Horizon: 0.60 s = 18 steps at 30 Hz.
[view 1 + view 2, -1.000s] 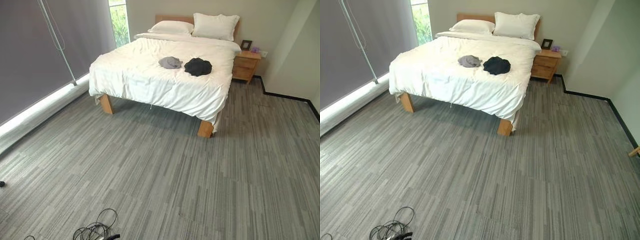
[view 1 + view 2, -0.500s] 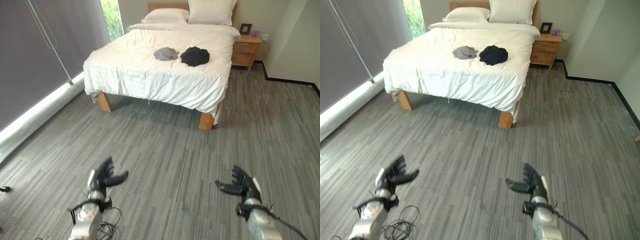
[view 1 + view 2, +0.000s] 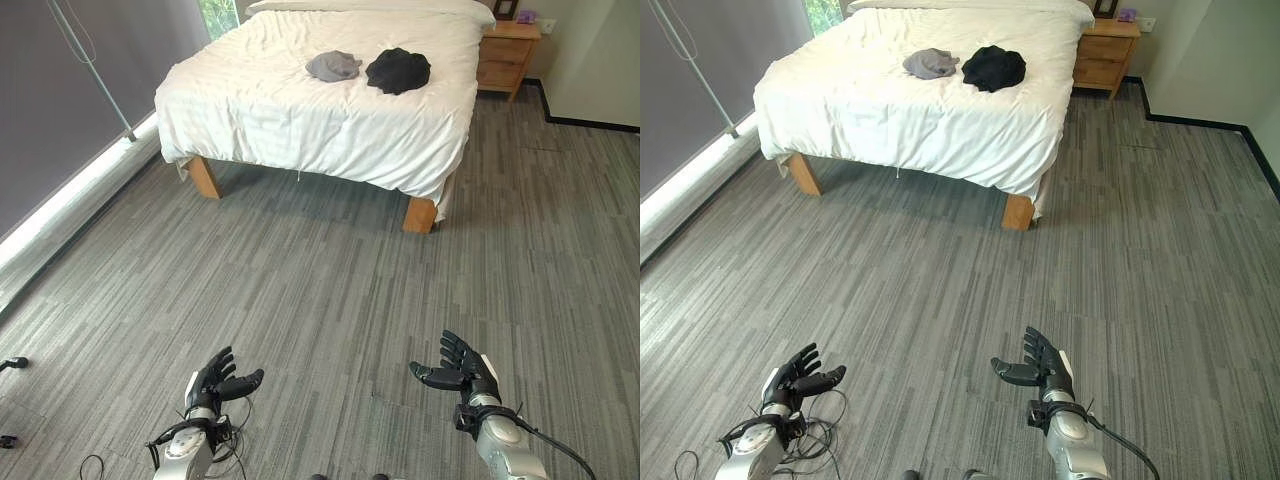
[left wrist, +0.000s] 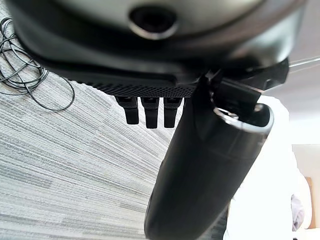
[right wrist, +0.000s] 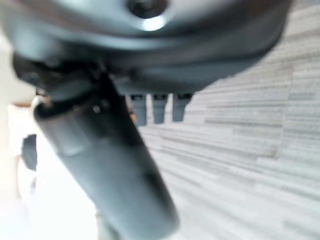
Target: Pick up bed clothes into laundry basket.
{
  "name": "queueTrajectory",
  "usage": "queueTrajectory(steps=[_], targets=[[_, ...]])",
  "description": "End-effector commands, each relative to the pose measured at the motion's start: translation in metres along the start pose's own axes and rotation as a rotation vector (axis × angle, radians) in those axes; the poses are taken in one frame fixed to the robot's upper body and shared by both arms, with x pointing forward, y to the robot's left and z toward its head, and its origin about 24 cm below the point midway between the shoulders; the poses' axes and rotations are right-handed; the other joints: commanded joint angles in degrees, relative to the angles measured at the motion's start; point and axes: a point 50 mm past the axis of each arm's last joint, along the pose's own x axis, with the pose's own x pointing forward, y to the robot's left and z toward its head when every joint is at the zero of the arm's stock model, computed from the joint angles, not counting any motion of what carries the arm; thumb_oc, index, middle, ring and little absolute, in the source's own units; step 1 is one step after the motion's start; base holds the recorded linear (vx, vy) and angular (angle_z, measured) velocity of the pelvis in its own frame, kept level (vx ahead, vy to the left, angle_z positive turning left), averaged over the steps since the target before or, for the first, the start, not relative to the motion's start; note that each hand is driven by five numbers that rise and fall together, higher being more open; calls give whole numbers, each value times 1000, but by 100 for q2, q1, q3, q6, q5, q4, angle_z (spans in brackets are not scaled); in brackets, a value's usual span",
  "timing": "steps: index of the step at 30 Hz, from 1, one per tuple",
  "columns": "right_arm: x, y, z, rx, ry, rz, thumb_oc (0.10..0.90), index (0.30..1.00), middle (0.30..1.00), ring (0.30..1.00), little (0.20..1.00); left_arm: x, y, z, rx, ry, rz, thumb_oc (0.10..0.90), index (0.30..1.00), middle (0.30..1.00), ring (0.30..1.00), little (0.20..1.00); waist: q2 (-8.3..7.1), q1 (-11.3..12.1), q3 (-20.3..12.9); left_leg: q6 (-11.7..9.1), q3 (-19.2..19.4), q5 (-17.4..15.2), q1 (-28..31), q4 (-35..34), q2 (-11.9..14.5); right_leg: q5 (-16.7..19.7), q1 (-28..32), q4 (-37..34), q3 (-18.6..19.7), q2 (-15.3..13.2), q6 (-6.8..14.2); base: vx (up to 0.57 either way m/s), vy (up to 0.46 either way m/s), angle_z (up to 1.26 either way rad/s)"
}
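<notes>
The left hand sits lower in the head views than half a second ago, and the whole picture has tipped down, so the pillows seen earlier at the bed's head are now cut off by the top edge. The left hand [image 3: 213, 380] hovers over the grey striped carpet floor [image 3: 330, 300] at the lower left, fingers straight and spread, thumb out toward the middle, holding nothing. The right hand [image 3: 462, 371] hovers at the lower right in the same loose, released pose, thumb pointing inward, also empty. The 2 hands are well apart from each other and well apart from the bed [image 3: 300, 120].

On the white bedding lie 2 bundled garments: a grey garment [image 3: 333, 66] and, just beside it on the robot's right, a black garment [image 3: 398, 70]. They lie close together, and whether they touch cannot be told. The bed stands on wooden legs [image 3: 419, 214]. A wooden nightstand [image 3: 508, 58] stands by the bed's far right corner. Along the left runs a grey blind [image 3: 60, 90] over a window, with a bright strip at its foot.
</notes>
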Motion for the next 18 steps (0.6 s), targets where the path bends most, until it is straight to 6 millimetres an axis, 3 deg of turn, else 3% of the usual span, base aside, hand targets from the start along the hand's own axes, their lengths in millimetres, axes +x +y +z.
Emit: queueTrajectory(steps=[1, 3, 4, 6, 7, 8, 9, 11, 12, 13, 14, 16, 18], targets=[[-6, -11, 20, -39, -113, 46, 800, 900, 900, 900, 900, -1, 30, 61, 22, -279, 59, 800, 900, 900, 900, 900, -255, -310, -347, -335, -556, -315, 801, -592, 373, 1289, -81, -3372, 277, -168, 430, 519, -181, 3], [-7, -14, 18, -58, -101, 38, 800, 900, 900, 900, 900, 4, 23, 71, 1, -316, 36, 800, 900, 900, 900, 900, -264, -507, -347, -524, -637, -490, 1103, -655, 607, 1598, -68, -4500, 466, 70, 554, 569, -200, 13], [-7, -14, 19, -64, -105, 35, 800, 900, 900, 900, 900, 6, 15, 78, 0, -337, 15, 800, 900, 900, 900, 900, -276, -612, -368, -594, -666, -577, 1265, -639, 717, 1767, -161, -4669, 607, 121, 620, 624, -224, 46], [-8, -13, 17, -63, -98, 41, 800, 900, 900, 900, 900, 9, 5, 85, 8, -358, -16, 800, 900, 900, 900, 900, -296, -688, -408, -667, -690, -592, 1409, -555, 811, 1864, -236, -4537, 639, 148, 659, 465, -194, 47], [-10, -10, 15, -48, -95, 56, 800, 900, 900, 900, 900, 11, -8, 92, 5, -382, -56, 800, 900, 900, 900, 900, -290, -718, -457, -785, -800, -426, 1264, -27, 910, 1871, -104, -4379, 647, 213, 527, 296, -138, 33], [-10, -10, 15, -48, -95, 56, 800, 900, 900, 900, 900, 11, -8, 92, 5, -382, -56, 800, 900, 900, 900, 900, -289, -720, -458, -785, -801, -428, 1262, -25, 911, 1871, -104, -4379, 645, 213, 527, 506, -223, 40], [-9, -8, 13, -51, -83, 75, 800, 900, 900, 900, 900, 12, -14, 89, -7, -374, -72, 800, 900, 900, 900, 900, -209, -756, -525, -937, -811, 96, 1192, 564, 1047, 1748, -25, -4213, 613, 388, 395, 404, -170, 34], [-5, -4, 15, -84, -79, 102, 800, 900, 900, 900, 900, 15, -20, 81, -90, -333, -77, 800, 900, 900, 900, 900, -279, -722, -594, -1049, -682, 1453, 512, 2510, 1201, 1442, 436, -4116, 476, 525, 10, 718, -451, 18], [-4, -2, 24, -41, -116, 112, 800, 900, 900, 900, 900, 13, -25, 83, -132, -343, -111, 800, 900, 900, 900, 900, -526, -482, -418, -969, -445, 1642, -561, 4330, 1171, 1157, 1114, -4308, 441, 538, -355, 1186, -726, 12], [3, -9, 39, -132, -148, 108, 800, 900, 900, 900, 900, 11, -30, 84, -7, -349, -142, 800, 900, 900, 900, 900, -640, -68, -231, -821, -155, 1141, -1731, 5023, 968, 733, 1885, -4413, 468, 589, -464, 935, -561, -5], [3, -9, 39, -131, -148, 108, 800, 900, 900, 900, 900, 11, -30, 84, -6, -350, -142, 800, 900, 900, 900, 900, -649, -71, -241, -816, -152, 1152, -1747, 5018, 958, 737, 1870, -4413, 467, 578, -462, 788, -258, -7], [14, -7, 53, -158, -179, 109, 800, 900, 900, 900, 900, 11, -33, 93, 153, -384, -151, 800, 900, 900, 900, 900, -579, 212, -236, -844, -16, 1006, -2320, 4556, 941, 541, 2339, -4532, 443, 569, -418, 487, -19, -36], [21, -1, 68, -160, -228, 128, 800, 900, 900, 900, 900, 12, -29, 88, 123, -364, -165, 800, 900, 900, 900, 900, -524, 447, -338, -835, 236, 1163, -2524, 3162, 986, 387, 2683, -4665, 444, 570, -321, 507, 22, -29]])
